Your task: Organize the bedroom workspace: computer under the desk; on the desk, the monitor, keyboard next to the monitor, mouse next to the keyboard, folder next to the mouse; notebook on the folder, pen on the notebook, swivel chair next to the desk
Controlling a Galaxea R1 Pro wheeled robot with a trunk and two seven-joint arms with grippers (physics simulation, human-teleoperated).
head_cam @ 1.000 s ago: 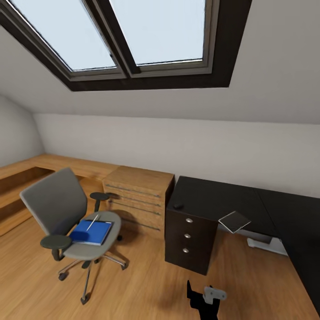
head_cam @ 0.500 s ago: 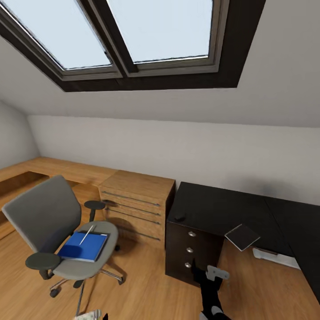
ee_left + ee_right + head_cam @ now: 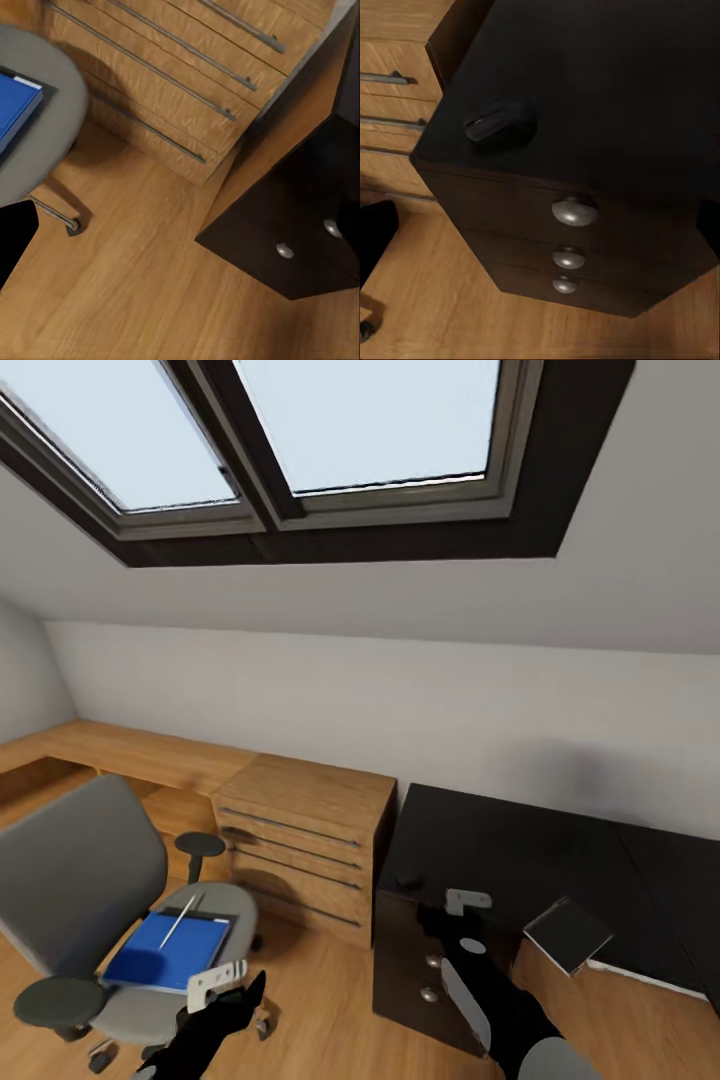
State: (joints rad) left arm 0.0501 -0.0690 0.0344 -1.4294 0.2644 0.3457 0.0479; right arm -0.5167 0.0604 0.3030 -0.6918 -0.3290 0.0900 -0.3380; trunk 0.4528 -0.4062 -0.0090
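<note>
Mouse point(image 3: 499, 124) sits near the desk point(image 3: 520, 840) front edge.

Grey swivel chair point(image 3: 75, 900) cropped by frame edge; black desk point(image 3: 560, 860) cropped; black gripper fingertips' state indiscernible.

Black desk point(image 3: 520, 840) bearing a mouse point(image 3: 406, 881), swivel chair point(image 3: 90, 900) seat bearing blue folder point(image 3: 160, 952), pen point(image 3: 180, 920) atop

Two skylight panes point(image 3: 300, 430) in a dark frame at twelve o'clock; wooden drawer chest point(image 3: 300, 840) with bar handles near centre; plank floor point(image 3: 320, 1000) toward six o'clock.
</note>
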